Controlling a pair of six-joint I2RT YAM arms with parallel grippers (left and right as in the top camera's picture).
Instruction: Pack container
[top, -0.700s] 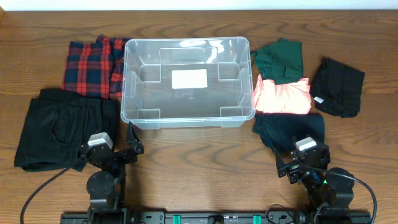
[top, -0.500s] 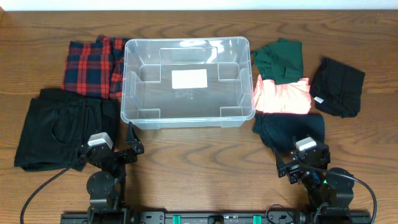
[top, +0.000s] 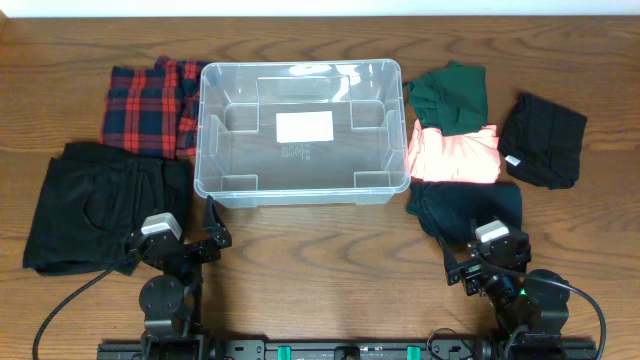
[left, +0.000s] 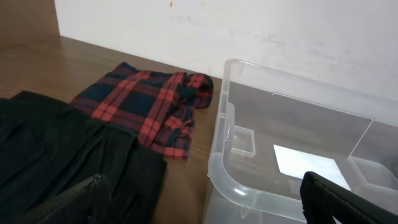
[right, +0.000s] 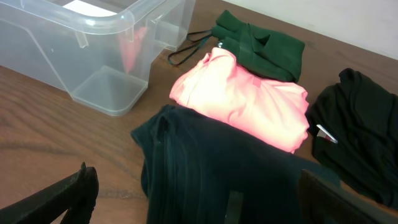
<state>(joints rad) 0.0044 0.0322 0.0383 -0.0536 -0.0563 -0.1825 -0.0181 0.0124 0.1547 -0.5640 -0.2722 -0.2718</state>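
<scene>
Nothing has been moved since earlier; the clear, round-cornered container (top: 300, 66), a white label (top: 304, 127) on its base, is set upon the bench (top: 320, 250) centrally; left hand (top: 208, 238) and right hand (top: 460, 268) are held wide

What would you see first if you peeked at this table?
The big clear container in the middle of the table, with nothing in it. Then the bright pink cloth to its right and the red checked cloth to its left.
</scene>
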